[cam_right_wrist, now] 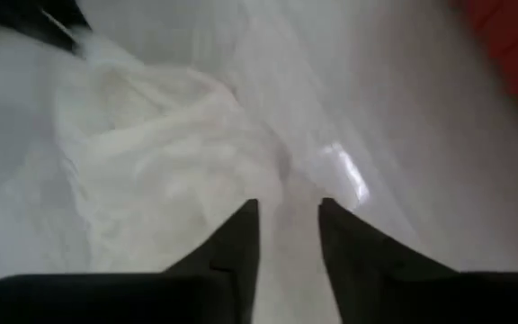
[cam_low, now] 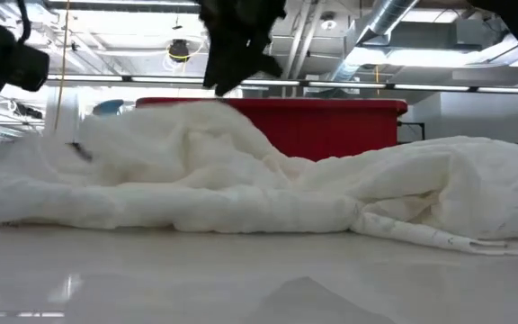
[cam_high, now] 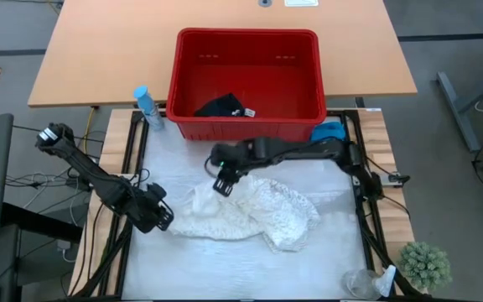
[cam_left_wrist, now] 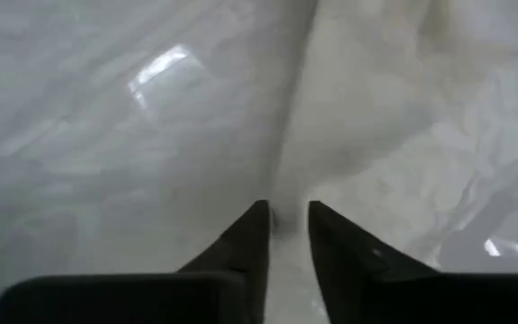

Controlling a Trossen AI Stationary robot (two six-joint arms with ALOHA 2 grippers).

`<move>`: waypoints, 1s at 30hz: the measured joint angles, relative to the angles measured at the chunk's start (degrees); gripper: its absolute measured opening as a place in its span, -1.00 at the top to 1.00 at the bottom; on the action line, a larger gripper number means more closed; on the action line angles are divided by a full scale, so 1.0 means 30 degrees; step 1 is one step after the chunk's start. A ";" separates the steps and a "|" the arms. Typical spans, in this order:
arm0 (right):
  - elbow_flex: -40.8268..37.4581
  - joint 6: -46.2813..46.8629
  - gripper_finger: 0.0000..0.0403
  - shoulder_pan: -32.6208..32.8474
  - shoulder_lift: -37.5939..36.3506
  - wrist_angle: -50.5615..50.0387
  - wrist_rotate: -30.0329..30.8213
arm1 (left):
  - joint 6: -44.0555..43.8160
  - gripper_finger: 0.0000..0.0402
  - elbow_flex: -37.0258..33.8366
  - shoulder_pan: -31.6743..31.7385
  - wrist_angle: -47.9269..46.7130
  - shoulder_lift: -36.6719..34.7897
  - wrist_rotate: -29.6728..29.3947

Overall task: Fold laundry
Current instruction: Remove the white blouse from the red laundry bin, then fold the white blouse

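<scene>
The cream-white lacy cloth (cam_high: pixel 254 214) lies crumpled in a heap on the white table top; in the low view the cloth (cam_low: pixel 241 180) stretches across the whole table. My left gripper (cam_high: pixel 164 216) is open at the heap's left end, its fingertips (cam_left_wrist: pixel 252 225) just short of a cloth edge (cam_left_wrist: pixel 331 135). My right gripper (cam_high: pixel 223 184) is open and hangs above the heap's far left part (cam_right_wrist: pixel 178 135), clear of it in the low view (cam_low: pixel 227 67). A dark garment (cam_high: pixel 222 106) lies in the red basket (cam_high: pixel 246 50). A turquoise garment (cam_high: pixel 329 132) lies by the basket's right near corner.
The red basket stands along the table's far edge. A blue bottle (cam_high: pixel 147 106) stands at its left. At the near right corner are a clear cup (cam_high: pixel 360 283) and a small green plant (cam_high: pixel 426 264). Bare table top (cam_high: pixel 250 273) lies between the cloth and the near edge.
</scene>
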 joint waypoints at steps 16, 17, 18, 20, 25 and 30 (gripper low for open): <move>0.0000 0.2352 -0.13 0.5398 -0.2795 -0.6199 0.1966 | 1.2017 -0.02 0.1550 -0.0656 0.1921 -0.5218 -0.3796; 0.0000 0.2811 -0.13 0.6000 -0.2675 -0.6212 0.2780 | 1.3433 -0.02 0.1566 -0.0656 0.2831 -0.4985 -0.4235; 0.0000 0.3419 -0.13 0.6541 -0.2603 -0.6328 0.3584 | 1.4812 -0.02 0.1570 -0.0640 0.3722 -0.4662 -0.4645; -0.0005 0.5102 -0.13 0.7545 -0.2517 -0.6996 0.4749 | 1.7593 -0.03 0.1570 -0.0561 0.5595 -0.3690 -0.5273; -0.0110 0.9595 -0.13 0.9122 -0.2299 -0.9313 0.5212 | 2.2282 -0.03 0.1577 0.0645 0.9629 -0.0487 -0.3712; -0.0129 1.1943 -0.13 1.0331 -0.1830 -0.9861 0.5195 | 2.5758 -0.03 0.1570 0.2120 1.2982 0.2732 -0.1742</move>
